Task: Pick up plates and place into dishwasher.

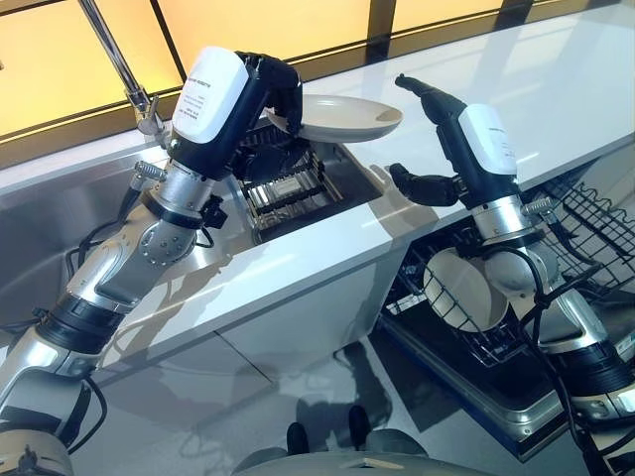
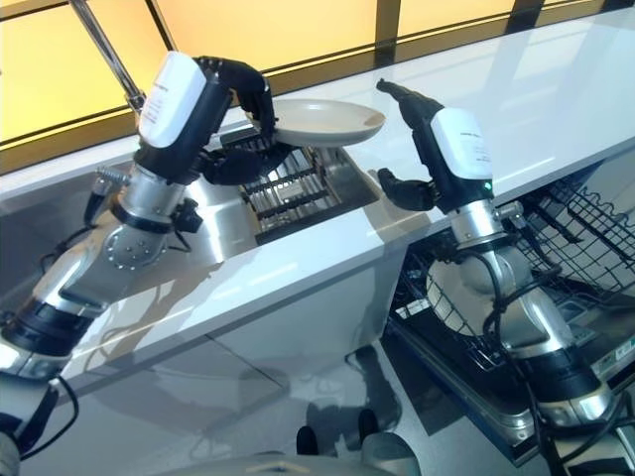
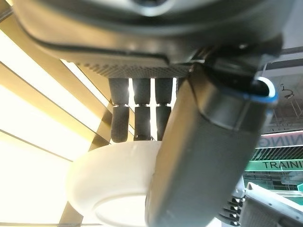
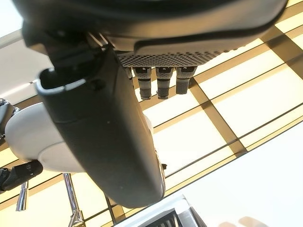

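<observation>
Far left, the tall faucet [image 1: 124, 64] stands over the steel sink [image 1: 60, 223], and the left arm rises in front of it. The left hand [image 1: 263, 84] has its fingers [image 3: 135, 111] curled over the left rim of a white plate [image 1: 347, 117] with the thumb tucked under it, so the plate is clamped and held roughly level in the air above the dish rack [image 1: 293, 183] that sits in the sink well. It touches nothing but that hand.

Moving right, there is the right hand [image 1: 432, 139], raised just beside the plate's right edge, fingers straight and spread from the thumb, holding nothing. It faces the plate with a small gap between them. This reads as a hand-over in the making: plate lifted out of the rack, receiving hand waiting.

Further right and lower, below the white tabletop [image 1: 327, 248], the dishwasher rack [image 1: 585, 213] is pulled out, and white dishes [image 1: 466, 288] already stand in its near-left part, though the right arm hides enough that I can't say how many.

So the step in hand is the carry, midway between pick-up and placing. The next move, as I judge it, calls for the plate's free edge to slide between the right thumb and fingers, that hand to close firmly before the left lets go, and then the plate to be tipped on edge and lowered into an empty slot beside the loaded dishes. The risk is a slip on that smooth rim during the exchange.
</observation>
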Robot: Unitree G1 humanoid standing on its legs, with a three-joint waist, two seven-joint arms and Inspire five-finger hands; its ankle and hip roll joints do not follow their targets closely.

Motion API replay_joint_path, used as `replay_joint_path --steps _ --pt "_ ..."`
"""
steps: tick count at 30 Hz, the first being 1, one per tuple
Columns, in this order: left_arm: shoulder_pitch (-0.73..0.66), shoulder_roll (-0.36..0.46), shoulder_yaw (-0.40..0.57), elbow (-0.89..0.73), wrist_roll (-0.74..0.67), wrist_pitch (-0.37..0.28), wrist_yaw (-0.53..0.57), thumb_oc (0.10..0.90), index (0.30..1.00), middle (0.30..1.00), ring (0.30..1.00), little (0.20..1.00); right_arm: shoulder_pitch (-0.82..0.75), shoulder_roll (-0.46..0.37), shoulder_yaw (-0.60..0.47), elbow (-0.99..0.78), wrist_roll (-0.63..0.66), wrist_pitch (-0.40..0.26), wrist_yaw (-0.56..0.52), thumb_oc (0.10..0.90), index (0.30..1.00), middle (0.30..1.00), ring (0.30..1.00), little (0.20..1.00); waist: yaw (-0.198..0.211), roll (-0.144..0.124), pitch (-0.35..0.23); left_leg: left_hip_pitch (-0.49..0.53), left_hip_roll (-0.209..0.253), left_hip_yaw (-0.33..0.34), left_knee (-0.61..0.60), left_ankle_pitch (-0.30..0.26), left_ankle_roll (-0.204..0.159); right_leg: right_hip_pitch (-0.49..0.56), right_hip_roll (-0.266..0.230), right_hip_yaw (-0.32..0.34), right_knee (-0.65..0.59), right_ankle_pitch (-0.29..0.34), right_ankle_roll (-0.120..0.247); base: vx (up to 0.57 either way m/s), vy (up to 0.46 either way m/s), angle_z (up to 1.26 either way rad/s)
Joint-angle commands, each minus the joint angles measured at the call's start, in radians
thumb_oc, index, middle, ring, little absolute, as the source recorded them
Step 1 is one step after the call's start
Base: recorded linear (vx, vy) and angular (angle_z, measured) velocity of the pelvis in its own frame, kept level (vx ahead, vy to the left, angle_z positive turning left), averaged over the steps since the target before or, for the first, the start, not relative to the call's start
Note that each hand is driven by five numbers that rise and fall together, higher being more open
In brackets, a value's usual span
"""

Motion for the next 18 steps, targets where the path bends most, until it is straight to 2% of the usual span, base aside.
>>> replay_joint_path --steps 1,18 --pt "-0.171 -0.037 -0.015 0.013 -0.086 -0.008 0.022 0.1 0.3 0.3 0.3 0.2 -0.149 0.01 0.004 0.007 0.003 -0.024 -0.052 0.8 0.9 0.9 0.9 0.9 0.016 -0.006 -0.143 0.03 -0.044 -0.013 0.006 -0.163 0.023 0.066 0.063 -0.026 0.006 -0.14 0.027 0.0 0.0 0.0" --pt "-0.186 -0.109 -0.056 0.044 -0.128 -0.012 -0.034 0.1 0.3 0.3 0.3 0.2 -0.201 0.037 0.031 -0.008 -0.028 -0.036 -0.055 0.8 0.9 0.9 0.9 0.9 0.016 -0.009 -0.146 0.03 -0.043 -0.015 0.006 -0.165 0.028 0.065 0.066 -0.017 0.006 -0.14 0.026 0.0 0.0 0.0"
